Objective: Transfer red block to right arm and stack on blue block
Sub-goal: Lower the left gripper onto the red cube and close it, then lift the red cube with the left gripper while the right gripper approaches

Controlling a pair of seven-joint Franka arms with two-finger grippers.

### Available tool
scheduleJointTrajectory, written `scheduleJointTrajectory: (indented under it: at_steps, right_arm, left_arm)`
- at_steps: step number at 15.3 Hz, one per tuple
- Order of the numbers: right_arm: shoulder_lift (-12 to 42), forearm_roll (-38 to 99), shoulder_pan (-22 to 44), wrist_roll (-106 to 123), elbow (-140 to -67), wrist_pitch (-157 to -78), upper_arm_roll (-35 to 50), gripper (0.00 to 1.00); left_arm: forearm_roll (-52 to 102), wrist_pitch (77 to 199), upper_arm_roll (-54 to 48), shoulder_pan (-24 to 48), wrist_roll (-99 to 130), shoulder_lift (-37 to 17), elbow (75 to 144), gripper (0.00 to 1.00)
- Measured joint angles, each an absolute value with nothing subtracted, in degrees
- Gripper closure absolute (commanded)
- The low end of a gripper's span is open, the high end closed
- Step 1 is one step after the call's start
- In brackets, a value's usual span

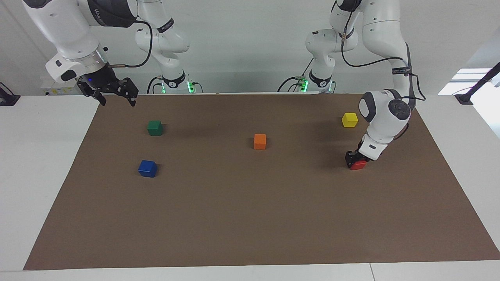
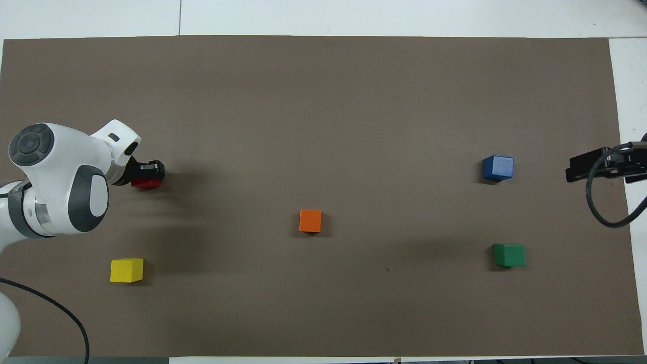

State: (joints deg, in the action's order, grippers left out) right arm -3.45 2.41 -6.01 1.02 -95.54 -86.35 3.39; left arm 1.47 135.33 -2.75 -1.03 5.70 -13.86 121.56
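Note:
The red block (image 1: 359, 165) lies on the brown mat (image 1: 250, 218) toward the left arm's end, farther from the robots than the yellow cube. My left gripper (image 1: 355, 160) is down at the mat right at the red block and partly covers it; it also shows in the overhead view (image 2: 150, 173) against the red block (image 2: 146, 184). The blue block (image 1: 147, 168) (image 2: 498, 168) sits alone toward the right arm's end. My right gripper (image 1: 117, 102) (image 2: 591, 169) hangs open and empty above the mat's edge at that end, and the right arm is moving.
A green cube (image 1: 155, 127) (image 2: 509, 255) sits nearer to the robots than the blue block. An orange cube (image 1: 259, 141) (image 2: 310, 221) is mid-mat. A yellow cube (image 1: 349, 120) (image 2: 127, 270) stands beside the left arm's wrist. White table (image 1: 39, 156) surrounds the mat.

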Motion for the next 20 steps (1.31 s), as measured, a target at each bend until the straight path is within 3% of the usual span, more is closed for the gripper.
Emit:
scheduleJointTrajectory:
  at_steps: [5,11,16,20]
  right_arm:
    - [-4.73,20.62,-11.09,7.28,-97.79,-83.7,1.79,0.0]
    - [-3.94,44.39,-16.87,19.11,-108.49,-86.69,1.52,0.0]
    - [2.06,61.82,-17.29,29.55,-116.29,-86.56,1.8,0.0]
    - [3.11,80.89,-13.63,36.67,-123.99,-85.36,1.98,0.0]
  left_arm:
    - [5.88,117.12,-4.15,2.44,28.49,-11.84,113.65,1.0]
    - [33.0,99.83,-4.54,6.39,56.68,-4.7,104.22,1.0]
    - [52.37,99.41,-5.04,7.56,67.18,-1.51,106.48,1.0]
    - [65.36,116.09,-5.38,14.26,74.07,-1.27,111.28,1.0]
